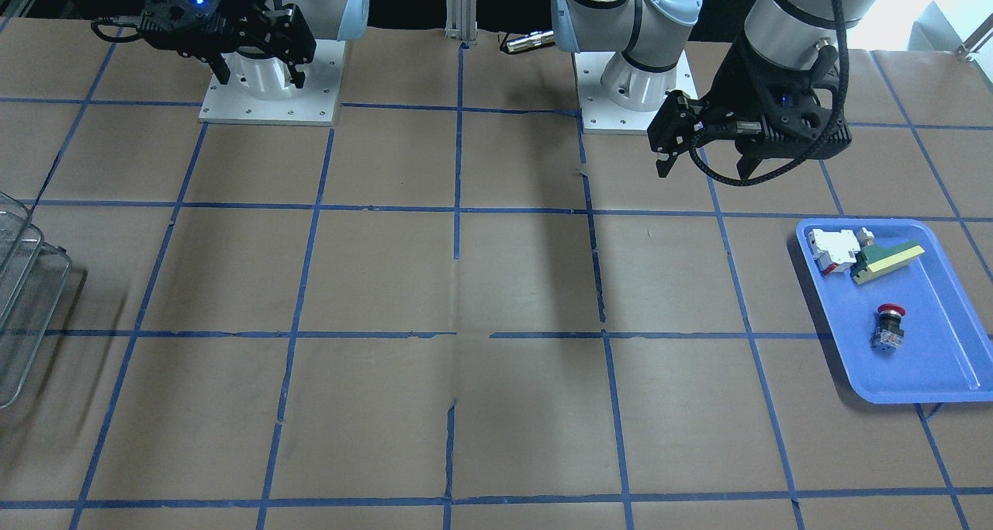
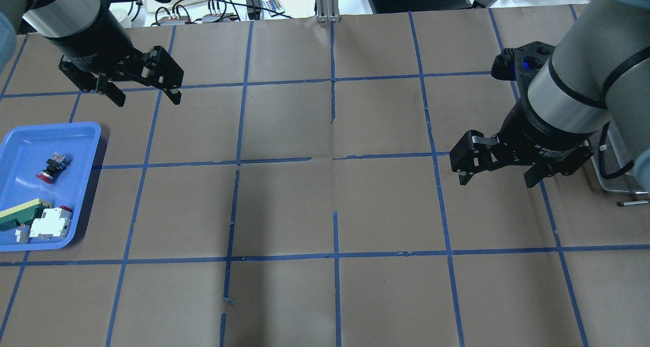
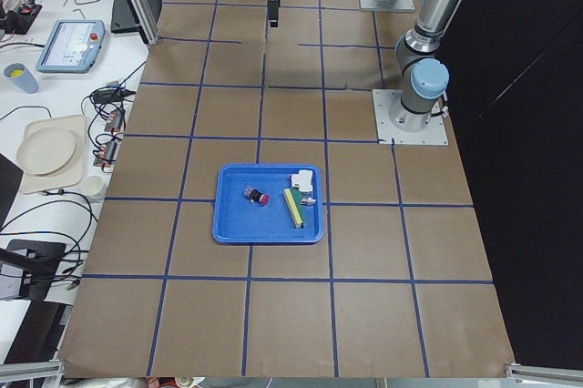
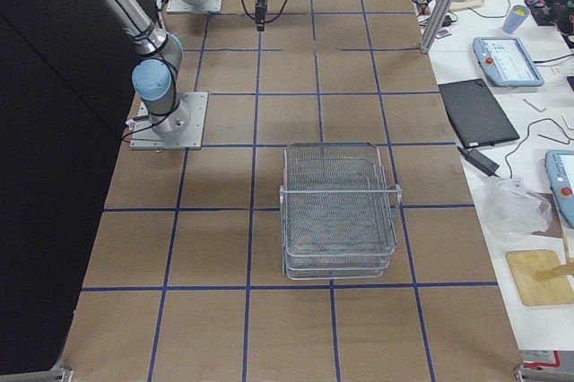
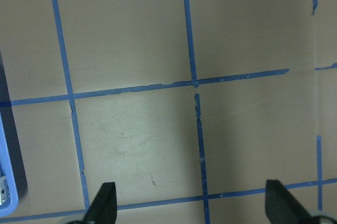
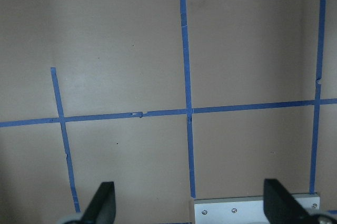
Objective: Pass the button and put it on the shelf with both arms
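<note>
On the brown bench you see the button lying in the blue tray, apart from the left claw, which hangs with jaws spread wide, holding nothing. The right claw, also spread and empty, hangs near the shelf.

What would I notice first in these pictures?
You'd spot the bright blue tray at the robot's left end of the table, with the red-capped button lying in it. At the other end stands the grey wire shelf. The left arm and right arm hang above the table, fingers open.
</note>
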Controlling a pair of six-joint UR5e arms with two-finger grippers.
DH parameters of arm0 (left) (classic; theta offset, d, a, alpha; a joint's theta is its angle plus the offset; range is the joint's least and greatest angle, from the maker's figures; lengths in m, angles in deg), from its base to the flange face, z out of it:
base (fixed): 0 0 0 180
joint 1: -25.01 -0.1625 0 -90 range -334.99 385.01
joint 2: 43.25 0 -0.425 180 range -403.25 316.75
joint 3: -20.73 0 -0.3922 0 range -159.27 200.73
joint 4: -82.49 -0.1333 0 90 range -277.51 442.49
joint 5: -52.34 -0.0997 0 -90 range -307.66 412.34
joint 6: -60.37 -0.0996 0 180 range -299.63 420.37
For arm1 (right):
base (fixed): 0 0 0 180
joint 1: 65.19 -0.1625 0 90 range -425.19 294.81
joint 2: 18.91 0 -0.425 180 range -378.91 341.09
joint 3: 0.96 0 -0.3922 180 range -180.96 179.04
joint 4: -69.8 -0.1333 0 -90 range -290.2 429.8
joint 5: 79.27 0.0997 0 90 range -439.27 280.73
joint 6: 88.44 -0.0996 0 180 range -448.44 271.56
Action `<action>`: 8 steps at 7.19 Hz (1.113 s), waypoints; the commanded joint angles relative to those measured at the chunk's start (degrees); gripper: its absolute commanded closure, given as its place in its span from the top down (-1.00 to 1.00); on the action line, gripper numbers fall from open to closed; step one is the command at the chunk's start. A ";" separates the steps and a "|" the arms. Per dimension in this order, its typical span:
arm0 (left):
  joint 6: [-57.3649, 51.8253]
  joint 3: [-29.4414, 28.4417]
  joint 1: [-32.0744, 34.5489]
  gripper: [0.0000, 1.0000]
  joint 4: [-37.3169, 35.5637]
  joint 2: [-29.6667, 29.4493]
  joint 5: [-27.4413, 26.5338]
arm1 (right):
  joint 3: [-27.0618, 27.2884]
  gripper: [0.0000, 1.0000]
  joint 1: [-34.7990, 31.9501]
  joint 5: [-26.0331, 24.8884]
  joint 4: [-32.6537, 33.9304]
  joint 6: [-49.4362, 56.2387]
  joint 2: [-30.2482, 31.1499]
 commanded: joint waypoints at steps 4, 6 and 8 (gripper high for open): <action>-0.20 -0.60 0.20 0.99 0.63 -0.52 -0.35 | 0.76 0.99 0.00 0.38 0.12 -0.17 1.69; -9.20 1.76 -2.68 0.99 0.64 -0.34 -2.19 | 0.94 0.99 0.00 -0.05 -0.05 -0.08 2.65; -16.93 3.62 -14.07 0.99 -1.38 -4.54 -1.76 | 2.25 0.99 0.00 0.12 0.12 -0.08 3.27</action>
